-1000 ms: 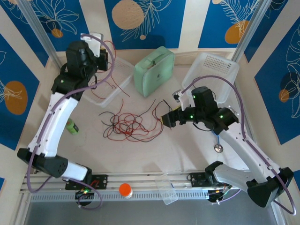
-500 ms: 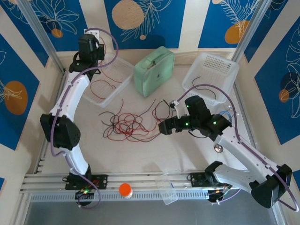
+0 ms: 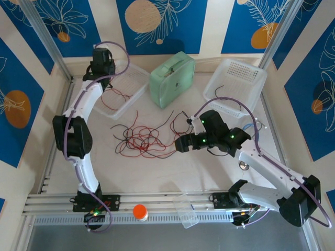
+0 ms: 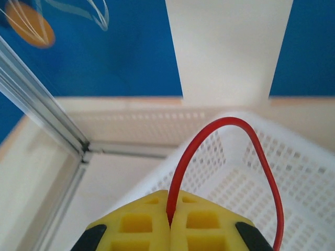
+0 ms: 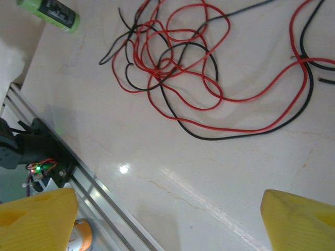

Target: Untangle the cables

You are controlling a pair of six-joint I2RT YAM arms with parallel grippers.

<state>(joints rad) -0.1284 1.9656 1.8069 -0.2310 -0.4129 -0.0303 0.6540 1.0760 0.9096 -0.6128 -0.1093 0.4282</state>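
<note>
From above, the cables (image 3: 142,138) lie in a loose red-and-black tangle at the table's centre. Its long axis runs 9 to 3 o'clock, and a few free ends stray toward 1 o'clock. The right gripper (image 3: 179,144) sits just beside the heap's 3 o'clock edge, apart from it. The left gripper (image 3: 103,56) is raised at 11 o'clock over the bin (image 3: 131,97), where thin red wire lies. A green case (image 3: 171,72) stands at 12 o'clock, and a basket (image 3: 238,78) at 1 o'clock holds a black strand. In the left wrist view the left gripper (image 4: 169,209) is clenched on a red cable (image 4: 225,121), which rises from the pads toward 12, arches over and drops at 5 o'clock, with the bin (image 4: 314,178) beneath. In the right wrist view the right gripper (image 5: 167,212) is spread wide with bare table between the tips. The cables (image 5: 178,68) sprawl at 12 o'clock, stretched 9 to 3, and a bottle (image 5: 52,13) lies at 10 o'clock.
</note>
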